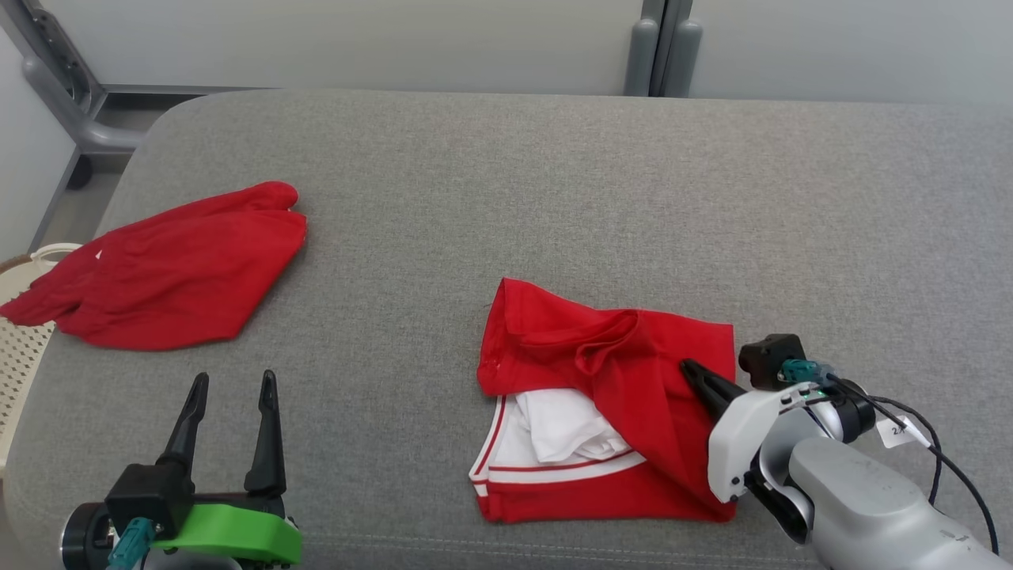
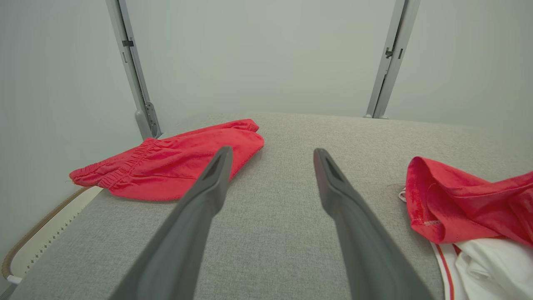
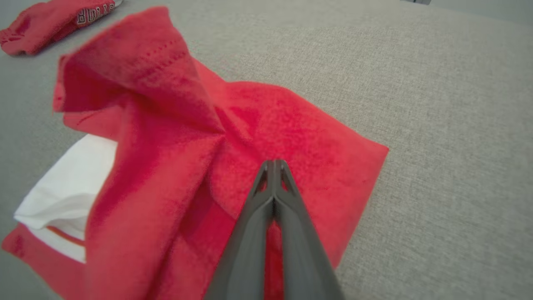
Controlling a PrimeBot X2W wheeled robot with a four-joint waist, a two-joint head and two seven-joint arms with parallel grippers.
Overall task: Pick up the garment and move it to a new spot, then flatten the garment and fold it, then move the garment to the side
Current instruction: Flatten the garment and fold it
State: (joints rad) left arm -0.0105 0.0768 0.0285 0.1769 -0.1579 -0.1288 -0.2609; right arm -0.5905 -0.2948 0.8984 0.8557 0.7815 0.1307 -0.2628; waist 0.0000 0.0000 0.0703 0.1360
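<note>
A cream perforated basket (image 1: 20, 356) sits at the left edge, its inside hidden; red shorts (image 1: 182, 269) overlap its rim. The red-and-white garment (image 1: 625, 356) lies rumpled near-right on the grey cushion (image 1: 506, 174). The right gripper (image 1: 688, 367) angles far-left, its 2 fingers pressed together on the red cloth. The left gripper (image 1: 234, 380) points far, jaws wide and empty

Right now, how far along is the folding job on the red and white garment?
Done: little that shows; red shorts lie at the grey padded surface's left edge, perhaps already finished. In hand: the right gripper is shut on the red and white garment, which lies rumpled; the left gripper is open, apart from it. Left: flattening, folding, moving it aside.
</note>
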